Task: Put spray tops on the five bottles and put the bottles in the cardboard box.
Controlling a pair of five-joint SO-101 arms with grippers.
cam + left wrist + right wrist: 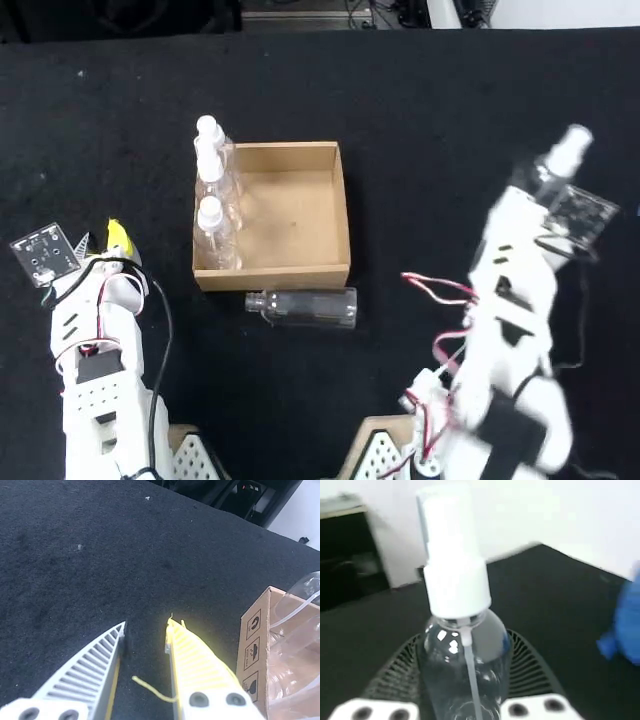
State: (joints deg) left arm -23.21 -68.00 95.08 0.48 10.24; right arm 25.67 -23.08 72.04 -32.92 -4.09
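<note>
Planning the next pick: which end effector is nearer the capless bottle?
Left. The left end effector sits off the bottle's neck; the right end effector, gripping a capped bottle, is farther beyond its base.

A lab: black-clothed bench, tangled cables behind.

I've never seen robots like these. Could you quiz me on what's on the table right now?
1. How many bottles stand inside the cardboard box?
2. True or false: the lying bottle in front of the box wears a spray top.
3. What does the right end effector hold? A) nothing B) a capped bottle C) a loose spray top
Key: 1. three; 2. false; 3. B
</note>
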